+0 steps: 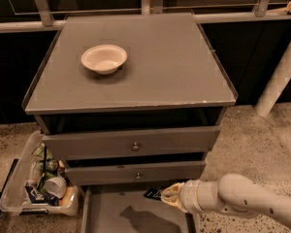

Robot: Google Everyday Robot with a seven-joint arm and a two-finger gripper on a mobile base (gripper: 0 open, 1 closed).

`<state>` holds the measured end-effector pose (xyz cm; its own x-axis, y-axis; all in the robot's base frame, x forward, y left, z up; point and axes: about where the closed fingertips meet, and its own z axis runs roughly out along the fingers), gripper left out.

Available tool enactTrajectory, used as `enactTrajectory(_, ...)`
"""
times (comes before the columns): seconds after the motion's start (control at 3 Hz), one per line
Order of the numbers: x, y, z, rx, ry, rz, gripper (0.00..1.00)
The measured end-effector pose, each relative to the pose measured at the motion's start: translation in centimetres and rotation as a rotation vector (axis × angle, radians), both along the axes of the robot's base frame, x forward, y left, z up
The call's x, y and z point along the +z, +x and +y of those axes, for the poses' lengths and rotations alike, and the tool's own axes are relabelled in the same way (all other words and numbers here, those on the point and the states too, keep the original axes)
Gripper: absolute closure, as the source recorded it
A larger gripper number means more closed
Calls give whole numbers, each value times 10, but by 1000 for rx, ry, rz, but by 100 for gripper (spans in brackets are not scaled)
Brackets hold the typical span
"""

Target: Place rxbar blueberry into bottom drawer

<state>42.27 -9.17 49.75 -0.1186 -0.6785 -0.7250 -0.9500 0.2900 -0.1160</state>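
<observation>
My gripper (pixel 166 196) comes in from the lower right on a white arm and hovers over the open bottom drawer (pixel 111 217), near its back right part. It is shut on the rxbar blueberry (pixel 152 193), a small dark navy wrapper whose end sticks out to the left of the fingertips. The bar is held above the drawer's grey floor and casts a shadow on it. The two upper knobbed drawers (pixel 135 146) are closed above it.
A white bowl (pixel 104 58) sits on the cabinet top (pixel 174 76). A clear plastic bin of clutter (pixel 39 183) stands on the floor left of the drawers. A white post (pixel 281 76) stands at the right. The floor is speckled stone.
</observation>
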Motion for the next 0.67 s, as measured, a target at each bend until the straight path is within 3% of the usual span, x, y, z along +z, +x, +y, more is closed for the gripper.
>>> enactTrajectory(0.33,-37,3,10,15,-14,15,100)
enactTrajectory(0.67,-99,8,24,68,-3,30,100)
